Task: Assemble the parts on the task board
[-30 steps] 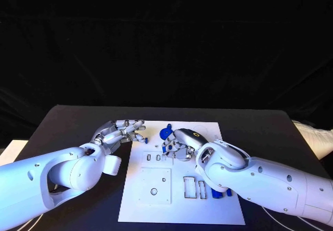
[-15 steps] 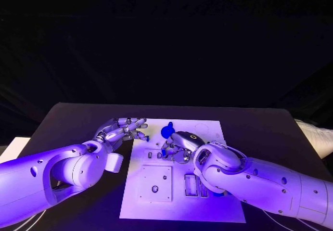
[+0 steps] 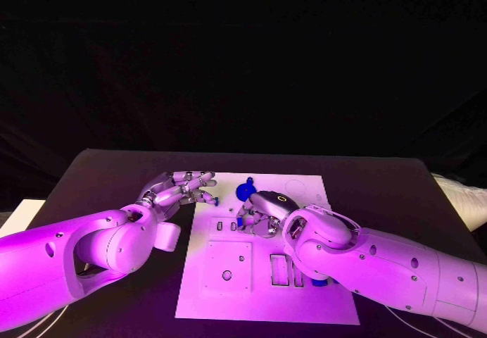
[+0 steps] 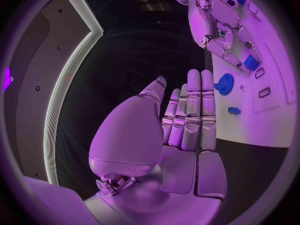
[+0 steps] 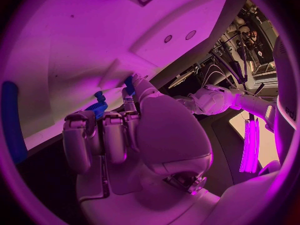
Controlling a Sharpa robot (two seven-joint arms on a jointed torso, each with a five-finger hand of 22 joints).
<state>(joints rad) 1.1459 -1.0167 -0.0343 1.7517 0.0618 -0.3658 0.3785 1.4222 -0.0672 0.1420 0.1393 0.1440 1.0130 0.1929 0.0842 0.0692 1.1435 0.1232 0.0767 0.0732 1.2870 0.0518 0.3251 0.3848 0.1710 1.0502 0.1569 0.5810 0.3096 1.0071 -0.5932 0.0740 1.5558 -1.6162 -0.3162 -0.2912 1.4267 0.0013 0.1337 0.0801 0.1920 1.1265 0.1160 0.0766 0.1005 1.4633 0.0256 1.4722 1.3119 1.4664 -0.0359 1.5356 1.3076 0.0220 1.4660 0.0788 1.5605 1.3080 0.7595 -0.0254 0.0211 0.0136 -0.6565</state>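
Two hands at task board (image 3: 305,296) | right hand (image 3: 262,211) curled on small blue part (image 4: 251,62) above slots | left hand (image 3: 181,189) held open, empty | risk: part could be tilted, jammed.

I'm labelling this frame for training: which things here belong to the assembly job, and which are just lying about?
Belongs to the job:
task board
blue gear-like part
small blue part on the board
blue part at the right hand's fingers
right hand
left hand

Just lying about:
black table
white object at the table's right edge
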